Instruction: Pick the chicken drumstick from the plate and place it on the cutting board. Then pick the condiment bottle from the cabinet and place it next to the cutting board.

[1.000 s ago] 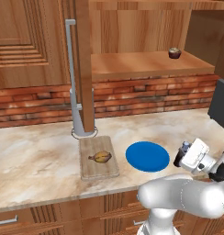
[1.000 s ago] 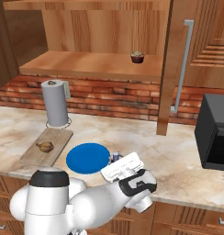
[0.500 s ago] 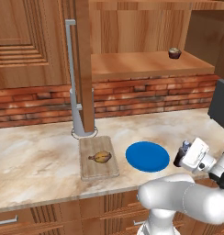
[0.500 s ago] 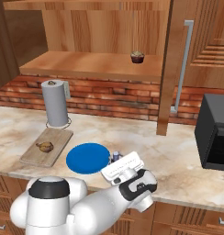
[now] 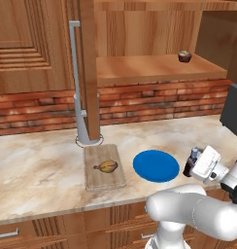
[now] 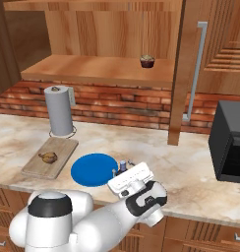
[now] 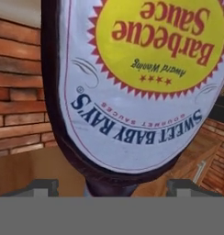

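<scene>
The condiment bottle (image 7: 132, 82), dark with a white and yellow barbecue sauce label, sits very close between my two fingertips (image 7: 40, 186). My gripper (image 7: 113, 186) is open, and its tips stand wide of the bottle's narrow end. From the base, the blue-capped bottle (image 5: 193, 158) (image 6: 123, 166) is at the right edge of the blue plate (image 5: 156, 165) (image 6: 92, 170), with the gripper (image 5: 193, 164) (image 6: 124, 172) around it. The chicken drumstick (image 5: 107, 167) (image 6: 48, 157) lies on the cutting board (image 5: 103, 181) (image 6: 60, 146), left of the plate. The cabinet shelf (image 5: 149, 68) (image 6: 92, 69) is above.
A dark cupcake (image 5: 184, 57) (image 6: 147, 61) stands on the shelf. A paper towel roll (image 6: 59, 110) is behind the board, near the open cabinet door (image 5: 89, 73) with its grey handle (image 6: 195, 69). A black microwave (image 6: 230, 142) sits on the counter's right.
My elbow has shifted a little. The hand and the bottle stay by the plate's right edge, and the drumstick has not moved on the board.
</scene>
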Available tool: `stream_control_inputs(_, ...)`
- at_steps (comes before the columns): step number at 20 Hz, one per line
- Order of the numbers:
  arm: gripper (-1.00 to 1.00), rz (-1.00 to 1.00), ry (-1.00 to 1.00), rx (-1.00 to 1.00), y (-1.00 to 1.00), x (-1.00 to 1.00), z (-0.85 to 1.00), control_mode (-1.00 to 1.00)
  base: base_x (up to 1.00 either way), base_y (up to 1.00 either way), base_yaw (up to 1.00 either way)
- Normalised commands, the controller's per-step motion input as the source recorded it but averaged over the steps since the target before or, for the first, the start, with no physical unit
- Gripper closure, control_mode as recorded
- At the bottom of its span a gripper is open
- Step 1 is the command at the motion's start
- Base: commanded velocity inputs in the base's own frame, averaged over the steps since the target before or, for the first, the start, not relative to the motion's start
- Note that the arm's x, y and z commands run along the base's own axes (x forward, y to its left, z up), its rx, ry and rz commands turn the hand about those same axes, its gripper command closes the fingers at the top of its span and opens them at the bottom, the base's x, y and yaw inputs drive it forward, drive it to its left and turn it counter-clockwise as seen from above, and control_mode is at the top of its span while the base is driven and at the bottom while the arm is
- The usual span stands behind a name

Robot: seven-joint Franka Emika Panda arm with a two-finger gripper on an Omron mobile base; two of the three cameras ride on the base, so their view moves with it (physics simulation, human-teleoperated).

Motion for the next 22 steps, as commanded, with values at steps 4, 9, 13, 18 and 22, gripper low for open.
stream_control_inputs(4,-1.0,0.0,0.01,0.0,0.09,0.0,0.03,-1.0,0.0,0.0,0.0)
stream_control_inputs(9,-1.0,0.0,0.0,0.0,0.04,-0.02,0.18,-1.0,0.0,0.0,0.0)
stream_control_inputs(13,-1.0,0.0,0.0,0.0,0.0,-0.06,0.21,-1.0,0.0,0.0,0.0)
stream_control_inputs(18,-1.0,0.0,0.0,0.0,-0.06,-0.09,0.19,-1.0,0.0,0.0,0.0)
stream_control_inputs(22,-1.0,0.0,-0.04,0.0,-0.12,-0.15,0.19,-1.0,0.0,0.0,0.0)
